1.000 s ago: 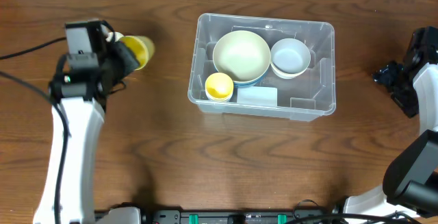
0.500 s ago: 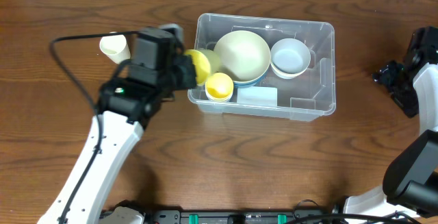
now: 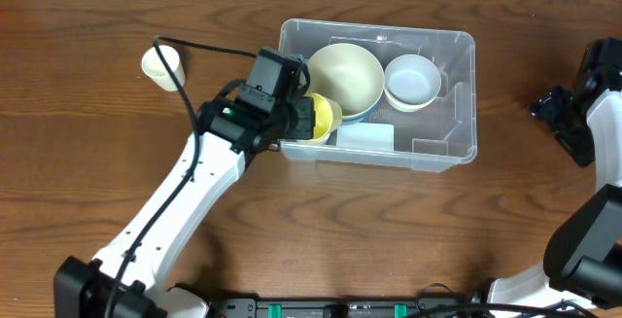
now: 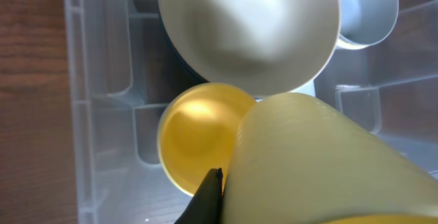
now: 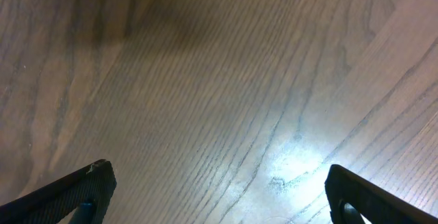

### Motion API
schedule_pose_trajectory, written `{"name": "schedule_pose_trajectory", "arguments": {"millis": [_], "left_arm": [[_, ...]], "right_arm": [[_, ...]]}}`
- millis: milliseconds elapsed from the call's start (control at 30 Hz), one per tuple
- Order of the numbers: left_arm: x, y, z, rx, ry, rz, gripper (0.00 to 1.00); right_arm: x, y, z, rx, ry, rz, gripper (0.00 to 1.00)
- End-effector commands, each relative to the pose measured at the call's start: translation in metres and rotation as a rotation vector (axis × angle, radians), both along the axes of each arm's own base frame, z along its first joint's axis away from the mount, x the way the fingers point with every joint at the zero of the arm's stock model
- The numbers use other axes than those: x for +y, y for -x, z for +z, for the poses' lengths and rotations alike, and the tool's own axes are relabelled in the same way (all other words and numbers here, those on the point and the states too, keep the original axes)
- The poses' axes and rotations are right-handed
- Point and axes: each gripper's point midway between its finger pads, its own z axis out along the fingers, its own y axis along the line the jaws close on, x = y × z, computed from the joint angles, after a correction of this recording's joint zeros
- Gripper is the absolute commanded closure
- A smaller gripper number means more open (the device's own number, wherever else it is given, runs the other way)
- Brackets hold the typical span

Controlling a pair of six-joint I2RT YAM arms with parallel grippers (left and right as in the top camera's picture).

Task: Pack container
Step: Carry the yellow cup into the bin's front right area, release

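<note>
Over the table (image 3: 437,230) in the overhead view, the container (image 3: 428,155) sits at centre with a cream bowl (image 3: 342,75) and a white bowl (image 3: 412,80) inside. The left gripper (image 3: 309,119) reaches over its left wall, clamped tight on a pale yellow cup (image 3: 326,116). A cream cup (image 3: 162,65) stands well apart on the wood.

From the left wrist, the held cup lies tilted just above a yellow cup (image 4: 195,138) standing beside the cream bowl. Let go at this angle, it would likely strike that cup's rim or the bowl's edge, then topple or jam crooked instead of nesting.

From the right wrist, the right gripper (image 5: 219,200) hangs over bare wood, jaws spread wide and empty.
</note>
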Motion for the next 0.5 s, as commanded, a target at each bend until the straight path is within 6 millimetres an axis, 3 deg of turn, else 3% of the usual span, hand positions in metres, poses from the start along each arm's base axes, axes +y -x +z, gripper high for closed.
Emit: {"name": "schedule_pose_trajectory", "arguments": {"millis": [0,300,467], "left_arm": [[-0.009,0.0,0.009,-0.033,0.002,-0.04,0.94],[-0.051,0.015,0.018,-0.092,0.026,-0.162,0.94],[-0.053,0.009,0.019,-0.14,-0.002,-0.156,0.94]], "right_arm": [[-0.003,0.002,-0.001,0.005,0.005,-0.021,0.01],[-0.003,0.002,-0.001,0.005,0.005,-0.021,0.01],[-0.003,0.002,-0.001,0.005,0.005,-0.021,0.01]]}}
